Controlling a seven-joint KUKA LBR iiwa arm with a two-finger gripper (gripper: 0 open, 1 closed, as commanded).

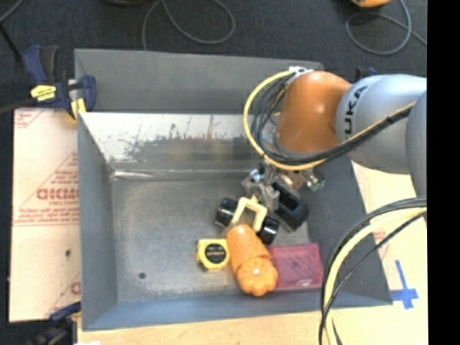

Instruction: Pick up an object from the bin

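My gripper (263,185) hangs under the arm's wrist over the right middle of the bin. Just below it lies a cream-coloured piece with black wheel-like ends (246,216). A small black block (292,211) sits right of that piece, close under the gripper. In front of them lies an orange, carrot-shaped thing (251,261), pointing toward the near wall. Whether the gripper touches the cream and black piece I cannot tell.
A yellow and black tape measure (212,254) lies left of the orange thing, and a flat pink pad (300,266) right of it. The bin's left half is bare floor. The arm and its cables cover the bin's right rear corner.
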